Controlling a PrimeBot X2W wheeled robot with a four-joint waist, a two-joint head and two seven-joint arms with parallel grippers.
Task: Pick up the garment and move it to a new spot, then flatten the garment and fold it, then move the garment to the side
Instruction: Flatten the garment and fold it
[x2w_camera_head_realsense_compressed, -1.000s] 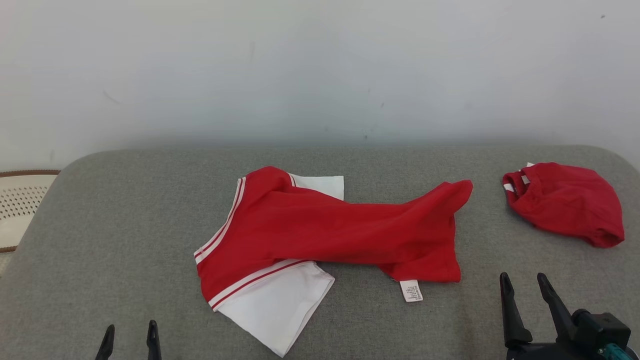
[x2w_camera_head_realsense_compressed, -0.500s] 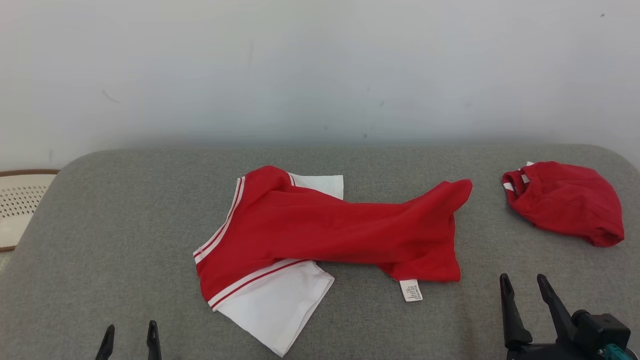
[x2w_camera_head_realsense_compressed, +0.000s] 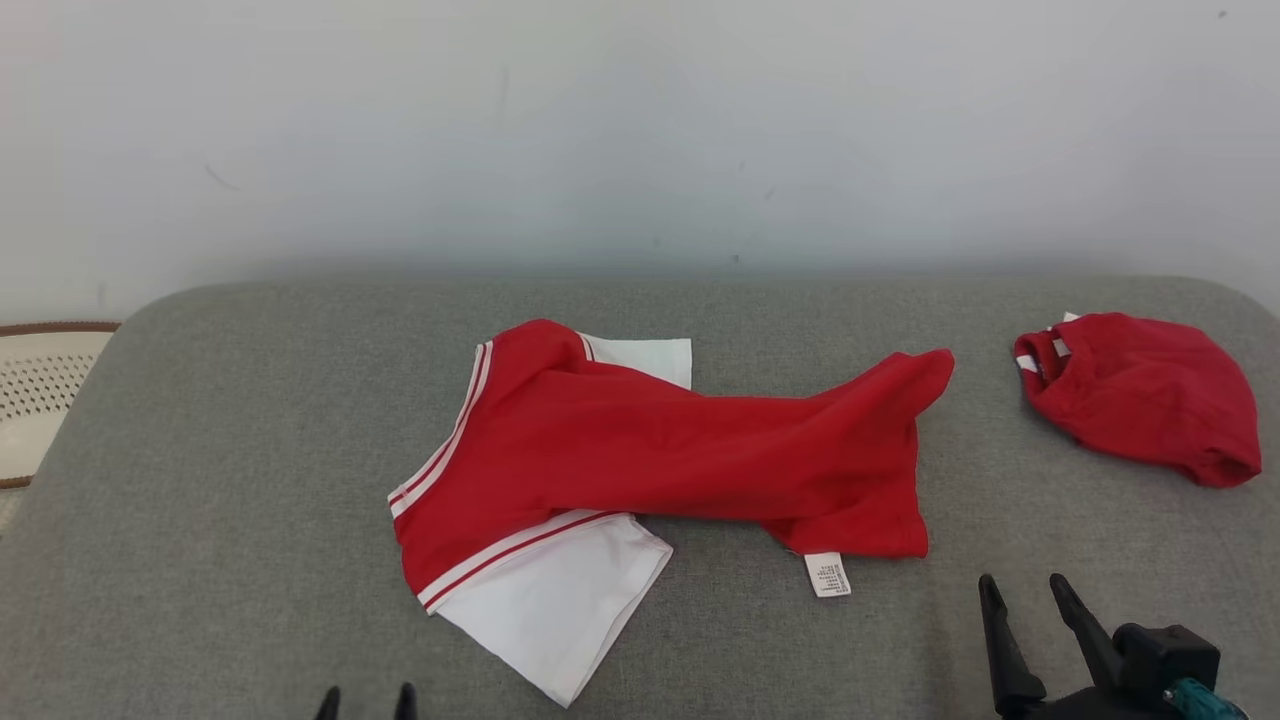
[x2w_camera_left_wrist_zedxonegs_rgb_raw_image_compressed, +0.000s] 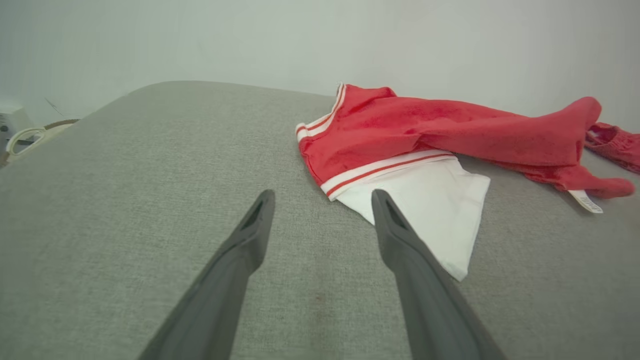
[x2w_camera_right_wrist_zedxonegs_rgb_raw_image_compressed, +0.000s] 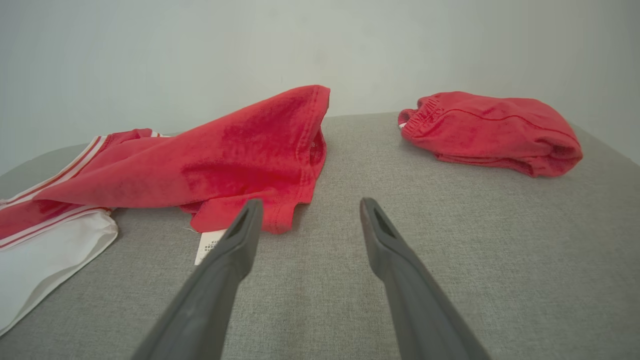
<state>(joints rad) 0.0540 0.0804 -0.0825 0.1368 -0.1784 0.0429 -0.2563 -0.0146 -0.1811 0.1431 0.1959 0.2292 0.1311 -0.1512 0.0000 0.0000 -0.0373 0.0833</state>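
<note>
Left gripper (x2w_camera_left_wrist_zedxonegs_rgb_raw_image_compressed: 322, 195) and right gripper (x2w_camera_right_wrist_zedxonegs_rgb_raw_image_compressed: 311, 201), both open and empty, sit just short of the garment (x2w_camera_head_realsense_compressed: 650, 450) rumpled ahead between them on the pad (x2w_camera_head_realsense_compressed: 250, 450); pickup looks unstarted, so next reach in and pinch cloth.

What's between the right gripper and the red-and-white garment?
Bare grey cushion separates the right gripper from the garment. The garment's white care label lies off its hem on that side. The head and right wrist views show this.

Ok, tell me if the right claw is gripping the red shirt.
No, the right claw hangs open over the grey cushion, clear of the red shirt.
</note>
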